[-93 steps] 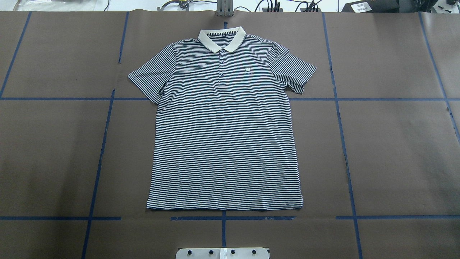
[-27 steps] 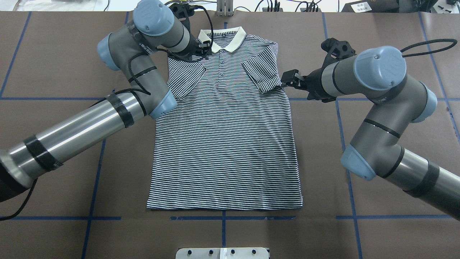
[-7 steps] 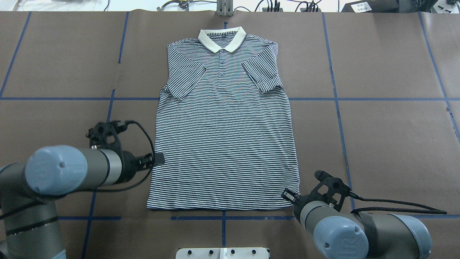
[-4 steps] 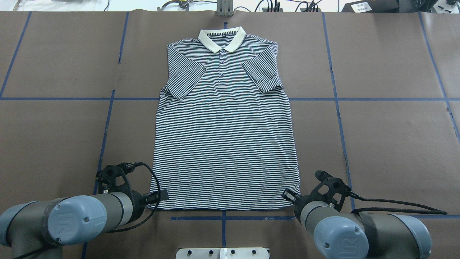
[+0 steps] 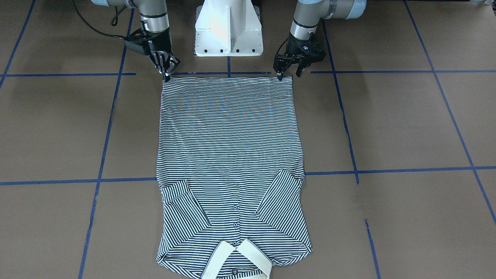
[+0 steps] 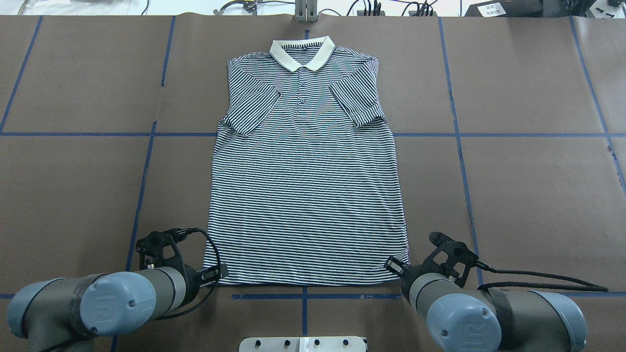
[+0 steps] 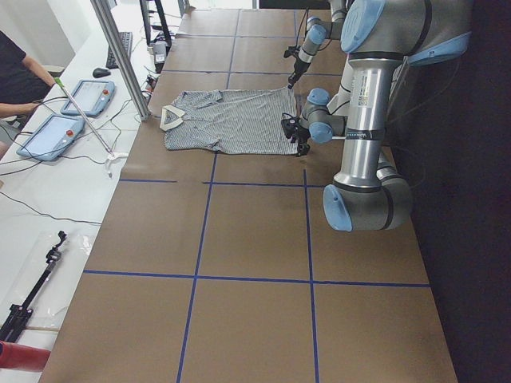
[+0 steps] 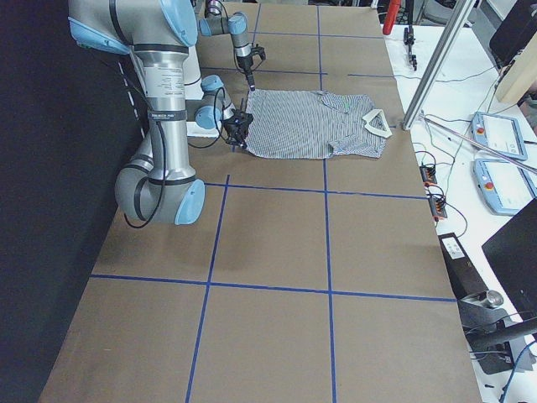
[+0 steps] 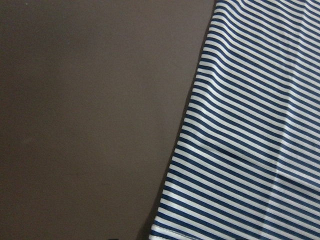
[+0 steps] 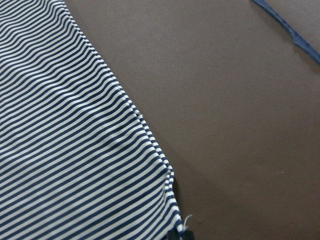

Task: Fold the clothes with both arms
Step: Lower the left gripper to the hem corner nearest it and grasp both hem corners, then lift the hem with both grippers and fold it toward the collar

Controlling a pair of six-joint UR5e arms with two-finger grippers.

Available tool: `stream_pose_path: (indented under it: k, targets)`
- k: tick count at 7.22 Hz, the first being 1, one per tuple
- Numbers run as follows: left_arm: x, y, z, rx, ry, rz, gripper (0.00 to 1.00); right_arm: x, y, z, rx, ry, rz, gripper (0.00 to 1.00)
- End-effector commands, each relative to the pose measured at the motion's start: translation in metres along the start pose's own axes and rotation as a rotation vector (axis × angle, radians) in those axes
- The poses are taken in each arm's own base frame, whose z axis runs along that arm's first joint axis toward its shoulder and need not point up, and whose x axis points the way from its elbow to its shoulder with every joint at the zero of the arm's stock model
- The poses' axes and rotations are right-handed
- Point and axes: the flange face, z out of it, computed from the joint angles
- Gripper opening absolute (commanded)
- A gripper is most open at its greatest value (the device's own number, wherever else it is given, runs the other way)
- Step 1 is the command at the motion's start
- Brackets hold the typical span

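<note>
The striped polo shirt [image 6: 305, 186] lies flat, front up, on the brown table with both sleeves folded inward over its chest. Its cream collar [image 6: 302, 51] is at the far end. My right gripper [image 5: 166, 74] is down at the hem corner nearest the robot on that side, fingers together and shut on the fabric; the right wrist view shows that pinched corner [image 10: 170, 220]. At the other hem corner my left gripper [image 5: 289, 74] stands open, one fingertip [image 5: 279, 76] touching the hem edge. The left wrist view shows only the shirt's side edge [image 9: 240, 130] and bare table.
The white pedestal base [image 5: 228, 31] stands just behind the hem, between both arms. Blue tape lines [image 6: 142, 186] cross the brown table cover. Beyond the collar end are a metal post [image 7: 120, 56] and a side bench with tablets [image 7: 48, 136], where a person's arm [image 7: 20, 108] rests.
My left arm swept from beside the shirt's lower side down to its near hem corner. The right arm has come down to its hem corner. The shirt has not shifted.
</note>
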Motion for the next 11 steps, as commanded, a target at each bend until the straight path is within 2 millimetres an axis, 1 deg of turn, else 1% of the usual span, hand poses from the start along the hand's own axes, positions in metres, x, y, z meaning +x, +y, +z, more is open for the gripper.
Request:
stream_pose_path:
  k: [1,2,4,5,6,7,8,9,10,11]
  targets:
    - [-0.002,0.000,0.003,-0.002,-0.007,0.000,0.27,0.000,0.000,0.000,0.000,0.000,0.000,0.00]
    - [0.000,0.001,0.000,-0.004,-0.002,-0.001,0.00,-0.001,0.000,-0.002,-0.002,-0.003,0.001,0.00]
    - [0.000,0.001,-0.003,-0.005,0.004,-0.004,0.00,-0.001,0.000,-0.002,-0.003,-0.003,0.001,0.00]
    - [0.005,0.000,-0.018,-0.011,0.031,-0.008,0.00,-0.002,-0.001,-0.005,-0.003,-0.010,0.005,0.00]
    - [0.007,-0.001,-0.038,-0.014,0.046,-0.015,0.00,-0.004,0.000,-0.013,-0.014,-0.023,0.009,0.00]
    - [0.007,0.005,-0.048,-0.015,0.009,-0.034,0.00,0.003,0.017,-0.029,-0.053,-0.027,-0.016,0.00]
    - [0.010,0.015,-0.065,-0.042,0.028,-0.067,0.00,0.007,0.026,-0.040,-0.090,0.001,-0.015,0.00]
    - [0.013,0.025,-0.080,-0.094,0.044,-0.141,0.00,0.013,0.031,-0.054,-0.149,0.020,0.045,0.00]
    - [0.015,0.028,-0.090,-0.114,0.055,-0.187,0.00,0.014,0.027,-0.068,-0.181,0.017,0.059,0.00]
    - [0.015,0.028,-0.090,-0.116,0.050,-0.275,0.00,0.021,0.021,-0.082,-0.217,0.028,0.093,0.00]
